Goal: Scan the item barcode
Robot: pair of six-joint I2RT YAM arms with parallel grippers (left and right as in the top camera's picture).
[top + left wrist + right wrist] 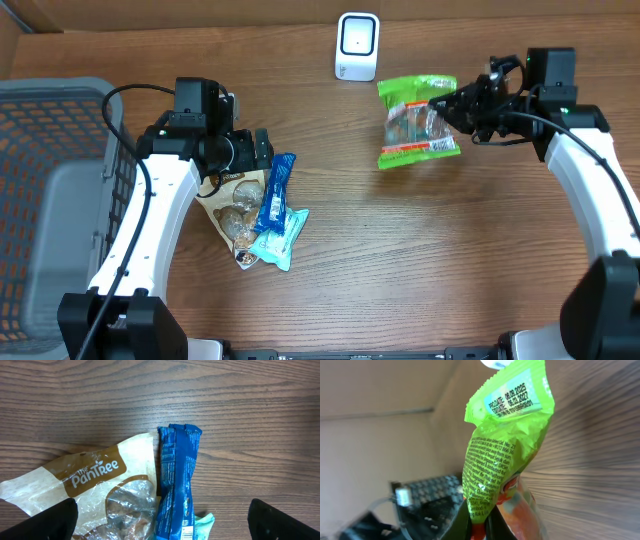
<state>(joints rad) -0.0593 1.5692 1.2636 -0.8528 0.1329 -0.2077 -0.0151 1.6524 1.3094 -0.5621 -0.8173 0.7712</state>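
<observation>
Right end effector [452, 108] was clenched on edge of crinkled green plastic snack packet [415, 120], packet sat near small white box-shaped scanner [357, 45], left end effector [262, 150] stood spread wide over brown-and-clear pouch [232, 200] and blue wrapped bar [273, 190] on wooden tabletop [430, 250]

Grey basket [50, 130] stands left of brown pouch [235, 210], blue bar [273, 192].

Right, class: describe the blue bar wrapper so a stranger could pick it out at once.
Find the grey basket on the left; just right of it lies a pile of snacks. The blue bar wrapper runs along the right edge of the tan pouch, one end overlapping a pale teal packet. It alone is dark blue and stick-shaped.
</observation>
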